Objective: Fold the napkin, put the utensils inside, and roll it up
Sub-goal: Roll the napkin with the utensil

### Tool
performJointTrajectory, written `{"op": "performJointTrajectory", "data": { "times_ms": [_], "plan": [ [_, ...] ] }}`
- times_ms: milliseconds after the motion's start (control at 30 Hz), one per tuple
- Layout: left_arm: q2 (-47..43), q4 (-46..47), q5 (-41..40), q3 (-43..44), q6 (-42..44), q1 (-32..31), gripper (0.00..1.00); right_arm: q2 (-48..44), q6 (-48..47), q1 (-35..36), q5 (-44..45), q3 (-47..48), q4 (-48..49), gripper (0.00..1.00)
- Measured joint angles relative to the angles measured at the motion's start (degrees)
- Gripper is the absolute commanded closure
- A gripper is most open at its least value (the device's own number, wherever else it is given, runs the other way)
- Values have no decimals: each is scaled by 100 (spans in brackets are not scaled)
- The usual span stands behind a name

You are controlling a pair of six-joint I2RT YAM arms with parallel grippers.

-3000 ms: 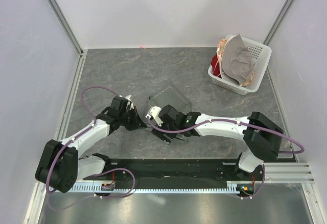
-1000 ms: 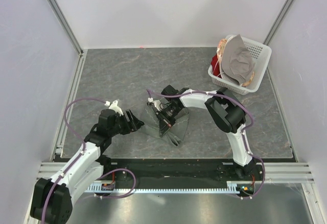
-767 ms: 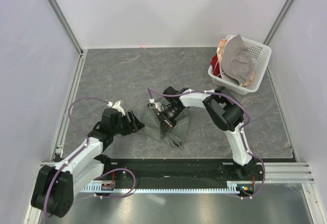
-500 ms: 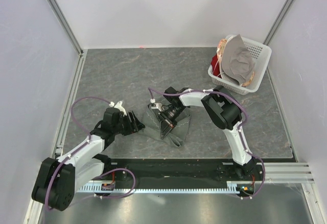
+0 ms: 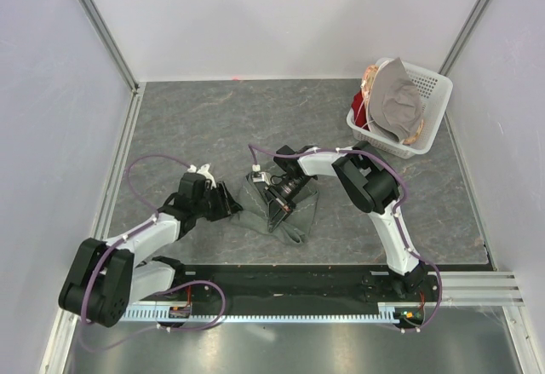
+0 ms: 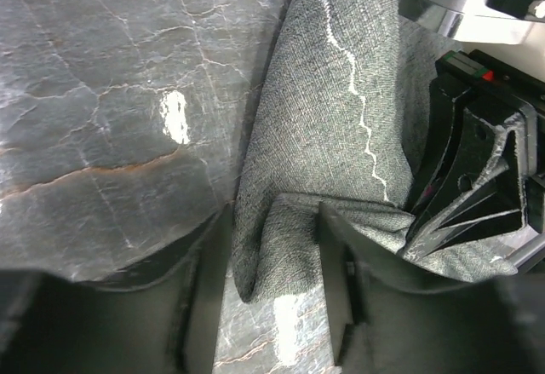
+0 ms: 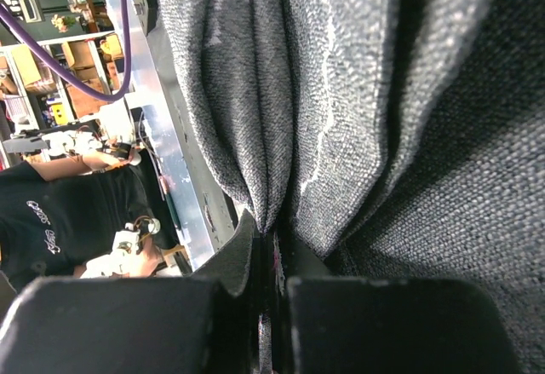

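- Pinching a raised fold of the napkin point(image 5: 300, 221), my right end effector point(image 7: 266, 259) is clamped tight on the cloth, mid-scene over the desk point(image 5: 196, 127).
- My left end effector point(image 6: 272, 284) sits half-spread, its fingers straddling the napkin's left fold.
- I see the white basket point(image 5: 430, 110) far right, well apart.

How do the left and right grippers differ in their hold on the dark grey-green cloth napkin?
The left gripper stands open, straddling a folded corner of the dark grey-green cloth napkin; the right gripper is shut, pinching a fold. The left gripper sits at the cloth's left edge, the right gripper near its middle. Both are on the same napkin.
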Motion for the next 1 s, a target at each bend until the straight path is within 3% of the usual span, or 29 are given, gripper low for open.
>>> {"op": "performJointTrajectory", "data": {
  "times_ms": [100, 333, 500, 567, 800, 1000],
  "plan": [
    [184, -26, -26, 92, 2, -24, 71, 2, 0, -15, -2, 17, -26, 100],
    [492, -214, -39, 306, -2, -70, 83, 11, 7, -31, 13, 48, -66, 97],
    [612, -374, -81, 461, 0, -129, 98, 7, 52, -33, 55, 66, -87, 74],
    [667, -485, -146, 555, 0, -164, 98, -50, 116, -33, 116, 66, -94, 62],
    [739, -675, -330, 706, 2, -258, 98, -852, 308, -63, 992, 33, 118, 45],
    [772, -785, -411, 785, 2, -308, 98, -2293, 533, -68, 2070, -658, 706, 30]
  ]
}}
